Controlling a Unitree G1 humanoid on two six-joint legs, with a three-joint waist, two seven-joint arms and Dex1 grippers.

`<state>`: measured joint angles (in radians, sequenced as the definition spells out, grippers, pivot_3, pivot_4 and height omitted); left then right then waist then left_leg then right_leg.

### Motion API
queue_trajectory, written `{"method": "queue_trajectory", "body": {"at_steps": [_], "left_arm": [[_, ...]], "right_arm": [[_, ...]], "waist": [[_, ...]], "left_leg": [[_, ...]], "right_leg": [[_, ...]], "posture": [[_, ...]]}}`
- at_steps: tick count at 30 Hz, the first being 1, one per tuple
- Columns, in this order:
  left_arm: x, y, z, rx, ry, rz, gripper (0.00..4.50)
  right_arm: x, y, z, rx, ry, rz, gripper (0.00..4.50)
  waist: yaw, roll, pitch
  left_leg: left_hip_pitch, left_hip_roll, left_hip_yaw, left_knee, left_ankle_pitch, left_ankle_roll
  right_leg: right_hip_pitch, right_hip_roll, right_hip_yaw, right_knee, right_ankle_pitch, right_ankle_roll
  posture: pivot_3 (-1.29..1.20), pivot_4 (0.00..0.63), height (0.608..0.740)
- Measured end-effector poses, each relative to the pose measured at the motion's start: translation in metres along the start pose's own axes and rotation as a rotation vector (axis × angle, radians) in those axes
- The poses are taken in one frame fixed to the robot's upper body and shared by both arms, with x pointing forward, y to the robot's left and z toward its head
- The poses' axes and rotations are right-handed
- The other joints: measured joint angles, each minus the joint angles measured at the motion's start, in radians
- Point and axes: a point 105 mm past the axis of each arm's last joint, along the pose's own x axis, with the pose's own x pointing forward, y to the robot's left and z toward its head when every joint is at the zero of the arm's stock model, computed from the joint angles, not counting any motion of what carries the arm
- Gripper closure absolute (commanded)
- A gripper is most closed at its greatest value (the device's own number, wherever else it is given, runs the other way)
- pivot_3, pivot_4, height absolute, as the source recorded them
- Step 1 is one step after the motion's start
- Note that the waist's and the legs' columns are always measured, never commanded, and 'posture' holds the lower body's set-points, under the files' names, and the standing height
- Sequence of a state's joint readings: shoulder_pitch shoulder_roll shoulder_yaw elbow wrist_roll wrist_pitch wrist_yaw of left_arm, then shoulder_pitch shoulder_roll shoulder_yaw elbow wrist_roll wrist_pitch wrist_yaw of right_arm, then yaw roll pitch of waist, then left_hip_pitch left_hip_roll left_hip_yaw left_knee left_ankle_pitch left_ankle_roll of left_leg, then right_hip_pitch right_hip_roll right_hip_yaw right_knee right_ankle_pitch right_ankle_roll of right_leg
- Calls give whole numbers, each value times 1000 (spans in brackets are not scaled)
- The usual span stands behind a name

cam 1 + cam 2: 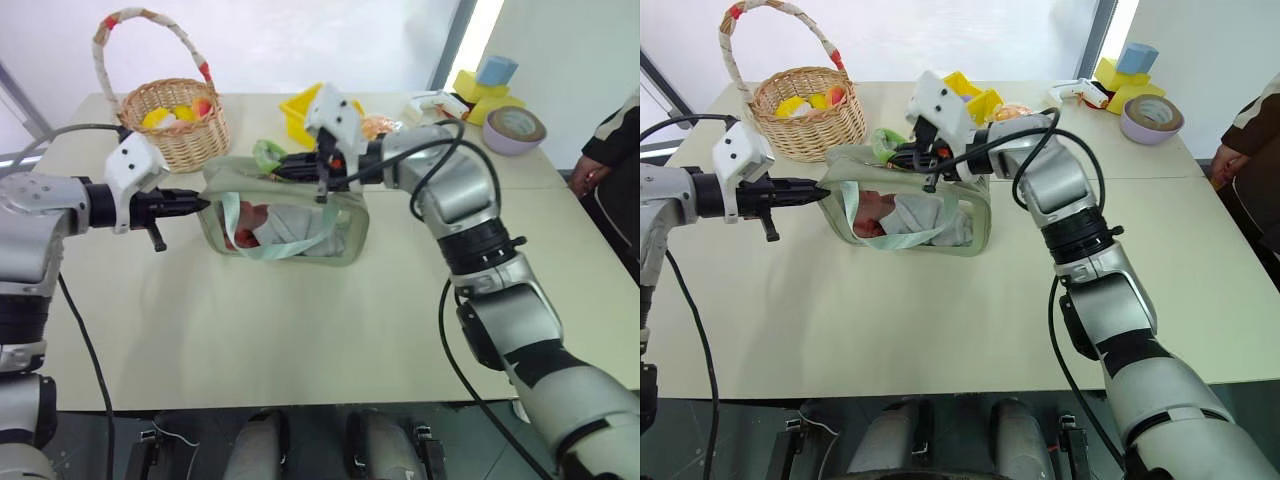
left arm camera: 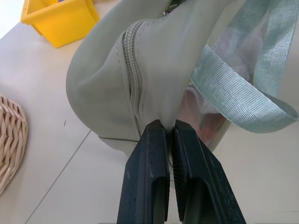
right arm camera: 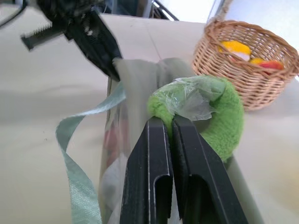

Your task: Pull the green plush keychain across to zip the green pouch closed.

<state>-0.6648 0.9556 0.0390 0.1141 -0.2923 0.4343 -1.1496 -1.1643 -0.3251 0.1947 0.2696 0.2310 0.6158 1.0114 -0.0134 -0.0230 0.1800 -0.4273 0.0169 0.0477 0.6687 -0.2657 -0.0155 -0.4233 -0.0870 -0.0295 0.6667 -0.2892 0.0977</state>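
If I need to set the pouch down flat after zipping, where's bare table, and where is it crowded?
The table is bare from the pouch to its near edge, and on the right below the tape roll. The far edge is crowded: basket, yellow bin, blocks. A person stands at the far right.

A pale beige surface [image 1: 300, 340] is lit by bright windows [image 1: 300, 40] set along the frame's upper edge.
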Motion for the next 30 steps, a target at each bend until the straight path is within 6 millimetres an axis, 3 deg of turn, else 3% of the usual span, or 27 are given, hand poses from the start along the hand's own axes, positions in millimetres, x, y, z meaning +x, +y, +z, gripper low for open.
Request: {"method": "queue_trajectory", "body": {"at_steps": [4, 9, 17, 21, 24, 27, 30], "left_arm": [[1, -1, 0, 0, -2, -4, 4500], [-1, -3, -2, 2, 6, -14, 4500], [-4, -7, -4, -9, 13, -28, 4500], [-3, -8, -4, -20, 11, -27, 4500], [-2, -9, -3, -26, 10, -21, 4500], [-1, -10, -3, -32, 10, -24, 4500], [-1, -12, -3, -32, 9, -26, 4500]], "right_arm": [[-27, -13, 4, 57, 11, -75, 4462], [-79, -36, -4, 23, 112, -270, 4462], [-130, -43, -12, -23, 246, -513, 4462], [-152, -42, -44, -65, 394, -618, 4462], [-151, -28, -91, -6, 495, -623, 4462], [-140, -16, -119, 66, 511, -620, 4462], [-117, 1, -141, 163, 475, -595, 4462]], "waist": [[2, 0, 0], [2, 0, 0], [3, 0, 0], [5, 0, 0], [3, 0, -1], [3, 0, -1], [3, 0, -1]], "left_leg": [[0, 0, 0, 0, 0, 0], [0, 0, 0, 0, -3, 5], [0, 0, 1, 0, -3, 5], [1, -1, 0, 0, -3, 6], [1, -1, 1, 0, -3, 6], [1, 0, 0, 0, -3, 6], [1, 0, 0, 0, -3, 6]], "right_leg": [[0, 0, 0, 0, 0, 0], [0, 0, 0, 0, 0, 0], [0, -1, 0, -1, 0, 0], [1, -1, 0, -1, 0, 0], [1, -1, 0, -2, 0, 0], [1, 0, 0, -1, 0, 0], [2, 0, 0, -1, 0, 0]], "posture": [[0, 150, 739], [0, 150, 739], [0, 150, 739], [0, 150, 739], [0, 150, 739], [0, 150, 739], [0, 150, 739]]}}
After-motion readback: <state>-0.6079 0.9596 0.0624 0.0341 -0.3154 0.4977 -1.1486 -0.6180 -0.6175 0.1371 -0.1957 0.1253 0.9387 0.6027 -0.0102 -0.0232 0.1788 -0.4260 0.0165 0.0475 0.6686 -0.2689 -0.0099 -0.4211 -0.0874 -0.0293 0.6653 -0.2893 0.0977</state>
